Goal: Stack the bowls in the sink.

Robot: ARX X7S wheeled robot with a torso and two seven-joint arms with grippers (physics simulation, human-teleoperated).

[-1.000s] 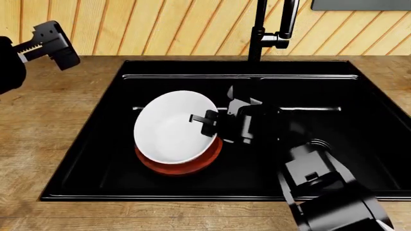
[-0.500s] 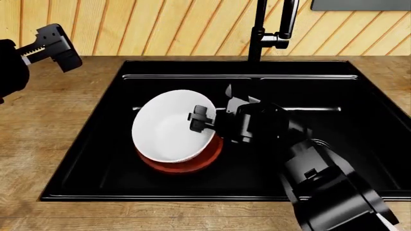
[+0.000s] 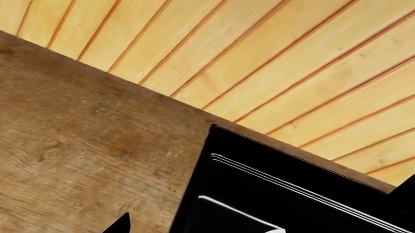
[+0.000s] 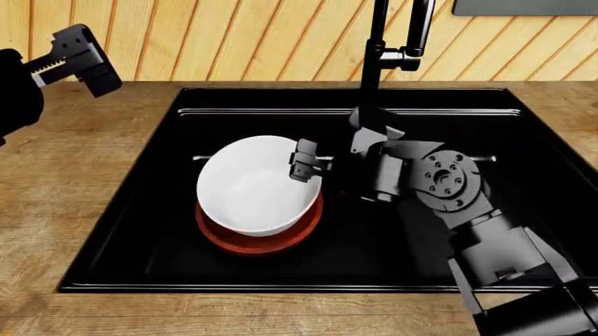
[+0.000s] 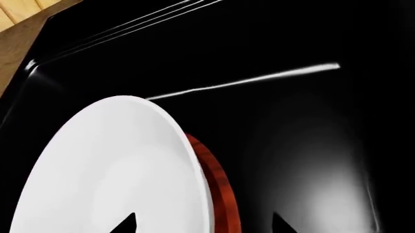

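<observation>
In the sink [image 4: 159, 210], the white bowl [image 4: 257, 185] sits inside the brown bowl [image 4: 257, 238]. Your right end effector [image 4: 309, 161] spreads wide at the white bowl's rim, gripping nothing. Your left end effector [image 4: 80, 52] hovers over the counter [image 4: 75, 175] left of the sink; I cannot tell its state.

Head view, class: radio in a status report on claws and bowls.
Left claw idle above the counter, empty. Right claw at the white bowl rim, fingers astride. White bowl sits in red-brown bowl in the sink. Nothing obstructing.
</observation>
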